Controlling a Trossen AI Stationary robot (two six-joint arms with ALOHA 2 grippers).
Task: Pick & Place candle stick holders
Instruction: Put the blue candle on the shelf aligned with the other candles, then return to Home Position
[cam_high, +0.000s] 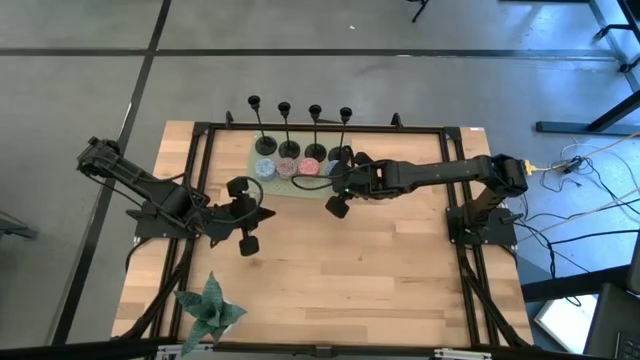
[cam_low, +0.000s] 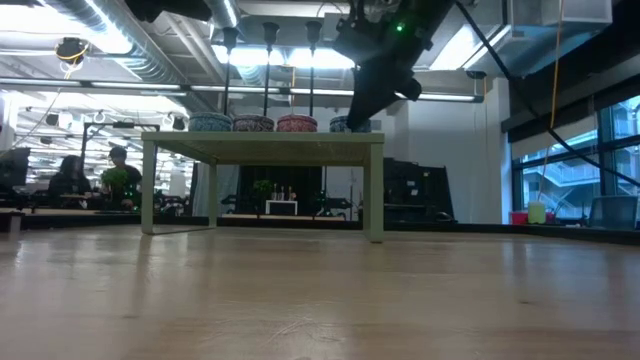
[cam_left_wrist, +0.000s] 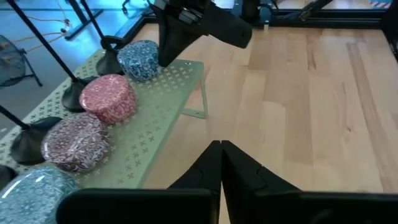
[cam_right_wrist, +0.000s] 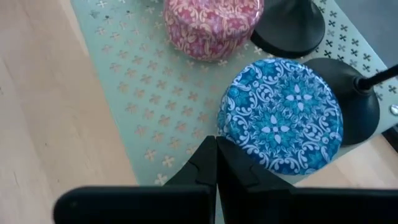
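Four black candle stick holders (cam_high: 300, 127) are standing in a row along the far edge of a pale green perforated shelf (cam_high: 272, 187), up in the upper middle of the high view, and four round patterned tins are sitting just in front of them: light blue (cam_high: 266, 169), dark red (cam_high: 288, 167), pink (cam_high: 309, 166) and blue (cam_high: 334, 165). The right gripper (cam_right_wrist: 216, 144) is hovering over the shelf's right end, right by the blue tin, fingers pressed together and gripping nothing. The left gripper (cam_left_wrist: 221, 148) is hanging at centre-left, just off the shelf's left corner, fingers likewise closed and empty. One spiky green plant ornament (cam_high: 210, 308) is sitting at lower left. Bare wooden table (cam_high: 370, 270) is stretching open across the whole lower middle and right, inside the black frame rails (cam_high: 458, 215)
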